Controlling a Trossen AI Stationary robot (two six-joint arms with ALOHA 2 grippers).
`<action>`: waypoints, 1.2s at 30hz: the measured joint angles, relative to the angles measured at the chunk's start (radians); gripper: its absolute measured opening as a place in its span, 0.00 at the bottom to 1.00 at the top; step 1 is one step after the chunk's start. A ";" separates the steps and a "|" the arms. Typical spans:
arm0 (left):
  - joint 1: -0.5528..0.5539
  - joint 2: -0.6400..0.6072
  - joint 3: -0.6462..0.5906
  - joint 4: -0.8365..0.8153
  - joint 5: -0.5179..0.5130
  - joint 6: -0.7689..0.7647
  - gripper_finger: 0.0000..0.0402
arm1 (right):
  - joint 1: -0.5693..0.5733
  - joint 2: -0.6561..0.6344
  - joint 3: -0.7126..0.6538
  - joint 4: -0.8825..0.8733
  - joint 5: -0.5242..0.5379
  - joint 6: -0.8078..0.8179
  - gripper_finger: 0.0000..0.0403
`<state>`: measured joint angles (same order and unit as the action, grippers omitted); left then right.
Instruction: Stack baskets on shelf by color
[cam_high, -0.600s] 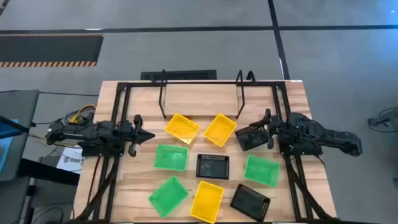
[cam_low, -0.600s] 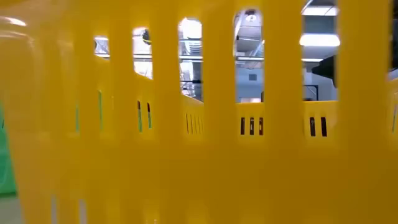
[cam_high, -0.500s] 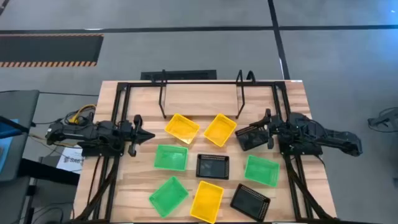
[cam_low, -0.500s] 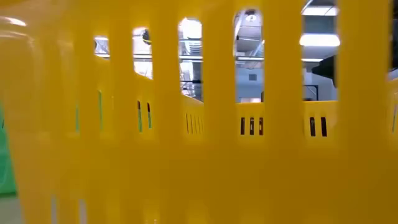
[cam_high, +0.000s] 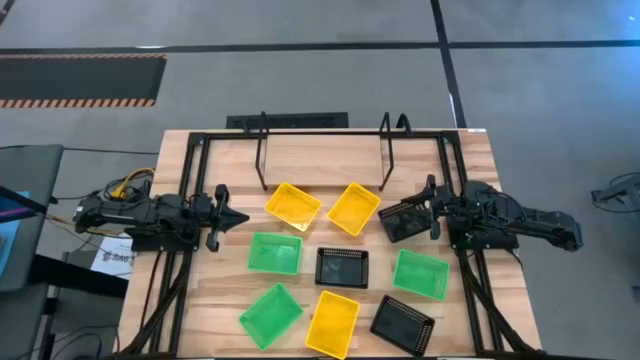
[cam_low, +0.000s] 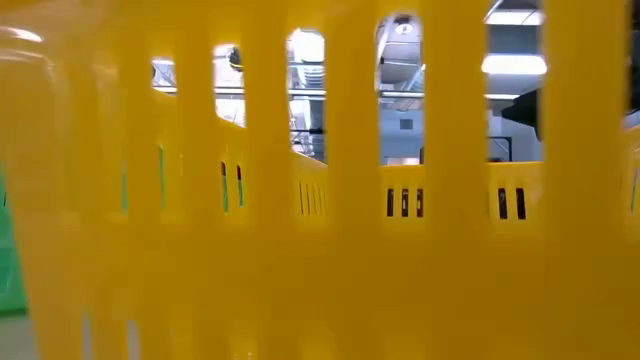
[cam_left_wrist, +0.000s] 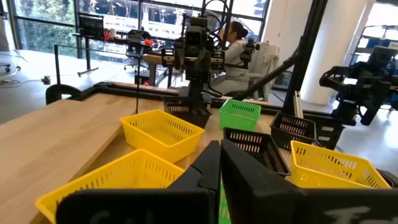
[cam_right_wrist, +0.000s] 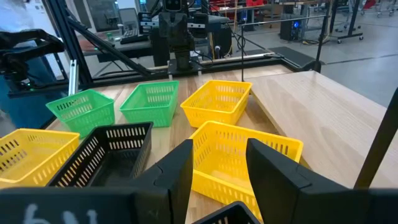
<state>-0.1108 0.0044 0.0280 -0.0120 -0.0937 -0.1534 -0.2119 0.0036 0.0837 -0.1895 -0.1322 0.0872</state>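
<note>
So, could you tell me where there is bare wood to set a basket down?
The widest bare patch is the wood between the shelf's upright end loops, beyond the two yellow baskets. A narrower strip lies in front of the left tool, beside the green basket. The middle and near part of the table is crowded with baskets.

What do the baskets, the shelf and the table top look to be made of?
Baskets, e.g. yellow basket: apparently moulded plastic, slotted mesh walls, slightly glossy, uniform colour. Shelf: light wooden board, with slim upright end loops of likely thin metal wire, black finish. Table top: wood, light planks with visible grain and seams.
</note>
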 joint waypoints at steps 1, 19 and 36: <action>0.000 0.000 0.000 0.000 0.000 0.000 0.00 | 0.000 0.000 0.000 0.000 0.000 0.000 0.43; 0.000 0.000 0.000 0.000 0.000 0.000 0.00 | 0.000 0.000 0.000 0.000 0.000 0.000 0.43; 0.000 0.000 0.000 0.008 -0.055 -0.044 0.00 | 0.000 0.000 0.000 0.000 0.000 0.000 0.43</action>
<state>-0.1108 0.0045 0.0280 -0.0041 -0.1488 -0.1973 -0.2119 0.0034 0.0839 -0.1894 -0.1326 0.0872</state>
